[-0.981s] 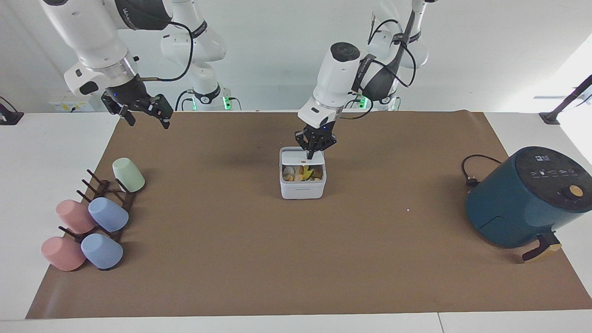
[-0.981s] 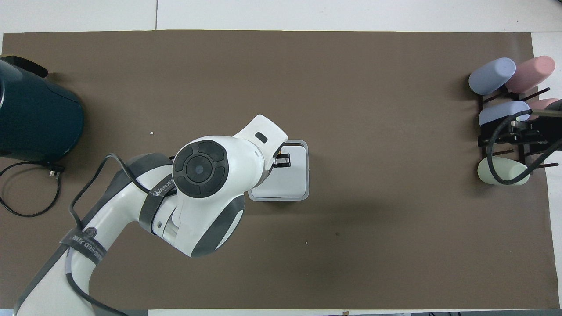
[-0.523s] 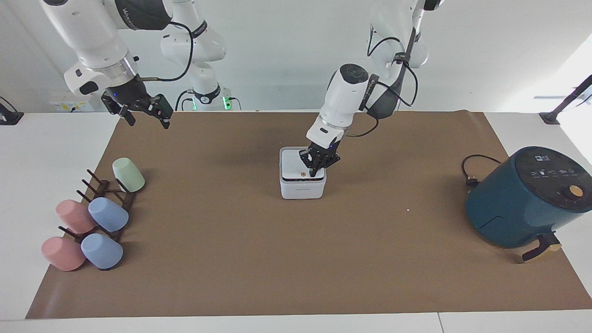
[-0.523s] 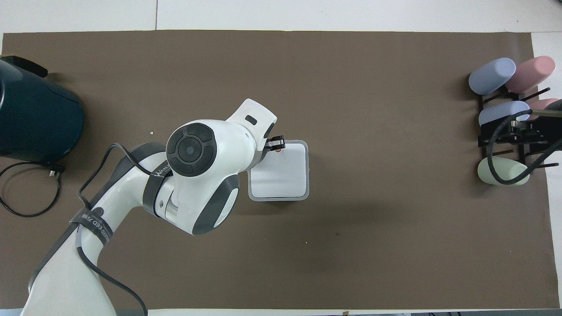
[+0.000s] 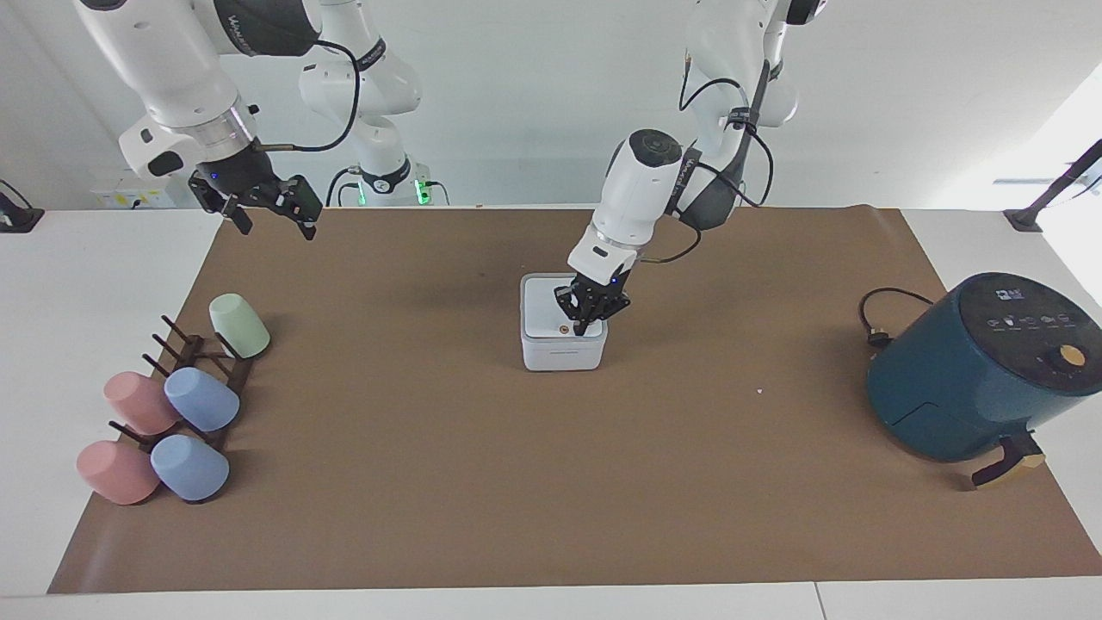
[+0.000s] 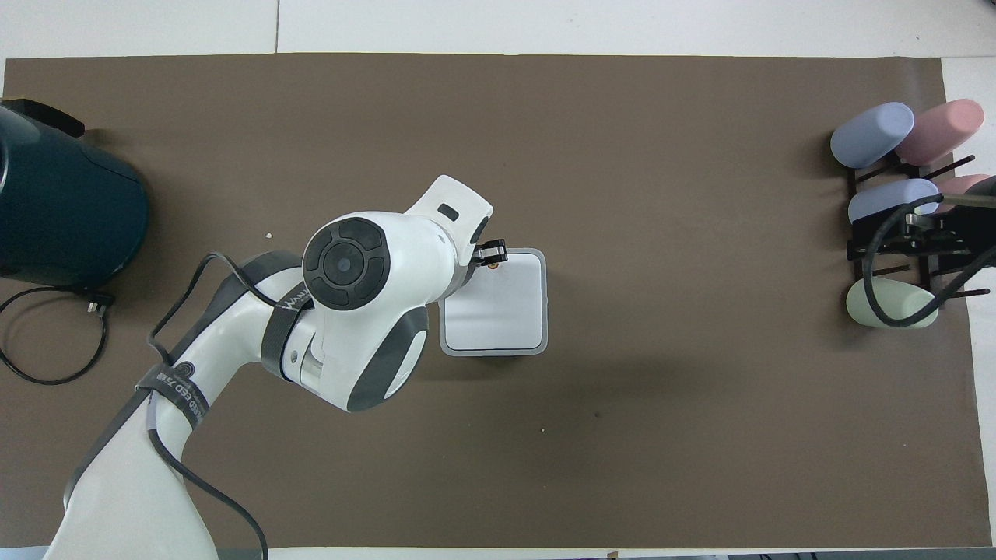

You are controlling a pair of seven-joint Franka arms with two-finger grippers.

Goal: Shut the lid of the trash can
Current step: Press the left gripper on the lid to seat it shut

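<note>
The white trash can point(image 5: 564, 349) stands mid-mat; in the overhead view point(image 6: 493, 350) only its rim shows around the lid. The lid point(image 5: 547, 312) lies flat on top of the can, with its orange-brown dot facing up near the edge farther from the robots. It fills the can's top in the overhead view point(image 6: 502, 307). The can's contents are hidden. My left gripper point(image 5: 583, 325) is shut, and its tips rest on the lid beside the dot; it also shows in the overhead view point(image 6: 492, 253). My right gripper point(image 5: 265, 211) is open and waits raised over the cup rack at the right arm's end.
A dark teal air fryer point(image 5: 981, 370) with a black cable point(image 5: 878, 319) stands at the left arm's end of the table. A dark rack point(image 5: 202, 362) with several pastel cups lies at the right arm's end, also in the overhead view point(image 6: 895, 233).
The lid has swung down from half open to flat on the can, hiding the contents. My left gripper moved down with it. The right arm has not moved.
</note>
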